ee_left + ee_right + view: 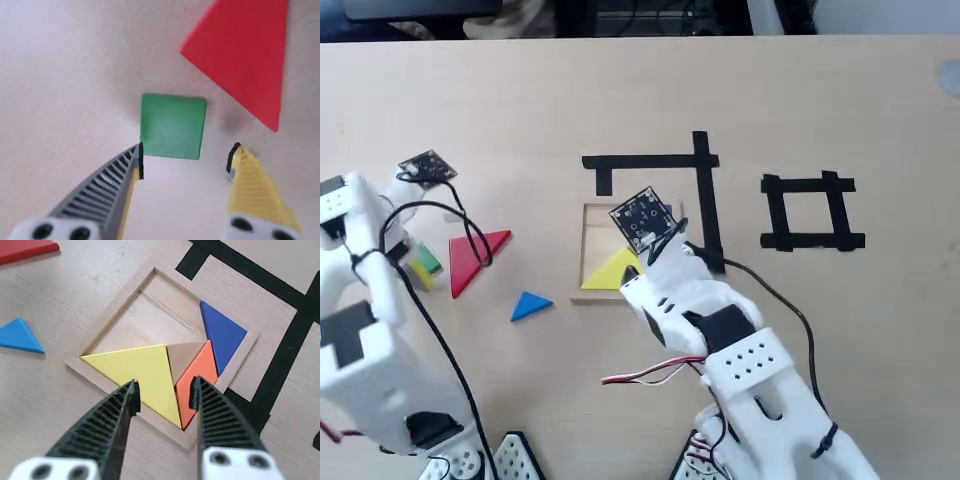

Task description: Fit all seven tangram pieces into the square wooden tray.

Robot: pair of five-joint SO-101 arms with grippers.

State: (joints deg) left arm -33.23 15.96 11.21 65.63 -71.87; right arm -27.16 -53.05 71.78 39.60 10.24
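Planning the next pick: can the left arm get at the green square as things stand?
Probably yes: the left pincer hangs open just short of the green square, with nothing between them; the red triangle lies apart.

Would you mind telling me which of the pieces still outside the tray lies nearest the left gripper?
The green square, just ahead of the open left gripper; the red triangle lies beyond it, the light blue triangle farther off.

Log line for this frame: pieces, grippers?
in tray: yellow triangle, tan triangle, orange piece, dark blue triangle | loose: red triangle, green square, light blue triangle | left gripper open by green square | right gripper open over tray
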